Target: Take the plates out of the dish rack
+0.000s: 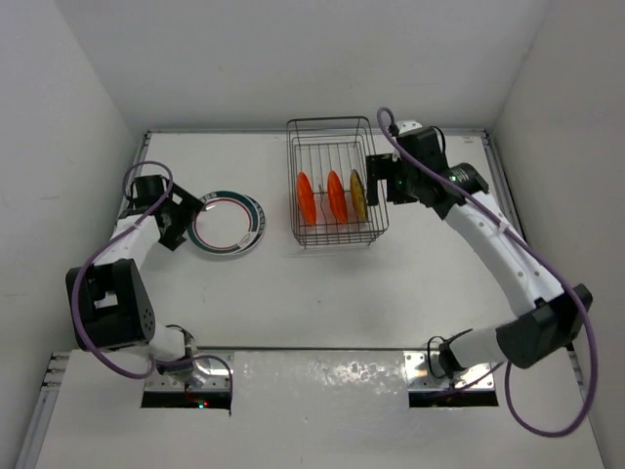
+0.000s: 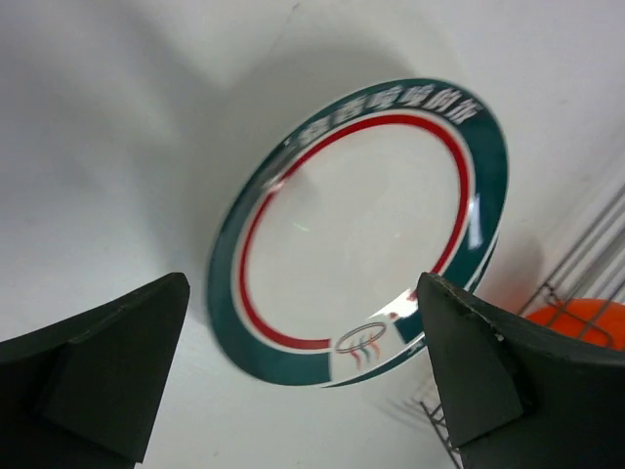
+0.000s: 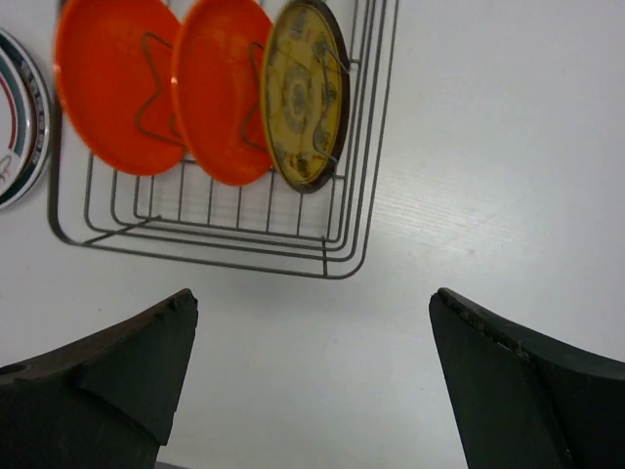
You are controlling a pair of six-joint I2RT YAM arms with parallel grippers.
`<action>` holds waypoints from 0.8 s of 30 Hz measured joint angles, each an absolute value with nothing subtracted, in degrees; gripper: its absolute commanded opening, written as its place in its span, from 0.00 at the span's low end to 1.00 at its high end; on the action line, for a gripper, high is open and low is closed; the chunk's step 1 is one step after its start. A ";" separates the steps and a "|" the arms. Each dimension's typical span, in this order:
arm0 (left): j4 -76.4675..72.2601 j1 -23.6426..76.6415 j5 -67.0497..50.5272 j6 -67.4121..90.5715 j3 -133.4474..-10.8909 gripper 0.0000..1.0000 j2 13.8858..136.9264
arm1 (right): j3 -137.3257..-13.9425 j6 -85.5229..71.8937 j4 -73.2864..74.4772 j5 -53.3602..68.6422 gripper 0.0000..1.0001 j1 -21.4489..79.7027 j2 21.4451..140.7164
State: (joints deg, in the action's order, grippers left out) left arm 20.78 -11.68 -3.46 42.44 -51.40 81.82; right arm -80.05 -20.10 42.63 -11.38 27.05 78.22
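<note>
Two orange plates (image 1: 306, 197) and a yellowish-brown plate (image 1: 358, 193) stand on edge in the dark wire dish rack (image 1: 332, 147). A teal-and-red-rimmed white plate (image 1: 228, 223) lies flat on the table (image 1: 293, 293), left of it. My left gripper (image 2: 303, 293) and right gripper (image 3: 312, 298) gape empty.

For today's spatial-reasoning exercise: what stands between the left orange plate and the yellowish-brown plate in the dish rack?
A second orange plate, upright in the dish rack; the top view and the right wrist view both show it.
</note>
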 measured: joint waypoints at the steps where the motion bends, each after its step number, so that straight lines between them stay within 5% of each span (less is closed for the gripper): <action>1: 21.93 -11.66 -3.14 42.33 -51.70 1.00 82.56 | -81.45 -21.37 44.18 -10.70 0.98 25.50 80.16; 12: 37.54 -9.02 0.64 36.69 -55.61 1.00 84.25 | -89.14 -28.12 46.87 -3.14 0.69 23.77 99.31; 18: 42.33 -4.25 2.24 31.48 -63.70 1.00 79.22 | -89.36 -28.03 44.14 -3.11 0.41 23.75 105.10; 24: 44.03 -0.82 0.16 27.40 -65.14 1.00 76.27 | -89.45 -26.24 40.05 -4.25 0.39 23.75 108.18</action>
